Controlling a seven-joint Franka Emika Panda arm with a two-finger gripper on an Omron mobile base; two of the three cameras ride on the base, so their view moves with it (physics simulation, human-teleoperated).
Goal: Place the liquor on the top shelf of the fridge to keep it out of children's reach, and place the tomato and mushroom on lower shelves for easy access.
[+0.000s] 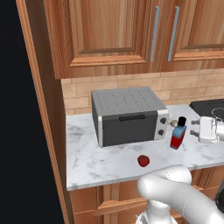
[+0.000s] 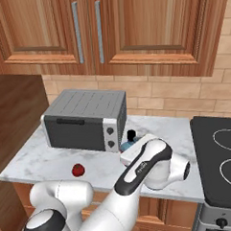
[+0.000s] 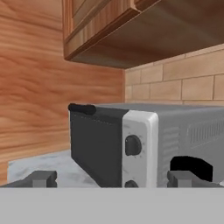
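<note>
On the counter — one liquor (image 1: 178, 133) bottle, one tomato (image 1: 143, 161), one mushroom (image 1: 173, 123), one countertop oven (image 1: 127, 115) — two cabinet handles (image 1: 155, 34) above.

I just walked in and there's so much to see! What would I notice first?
Probably the boxy grey countertop oven with two knobs, standing on the white marble counter under the wooden cabinets. Right beside it stands a tall, slim red-and-blue bottle with a black cap, and a glossy red tomato lies alone in front. The robot's open gripper hovers by the bottle.

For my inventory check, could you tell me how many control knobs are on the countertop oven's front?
2: upper knob and lower knob, stacked on the oven panel's right side. Others may be hidden.
</note>
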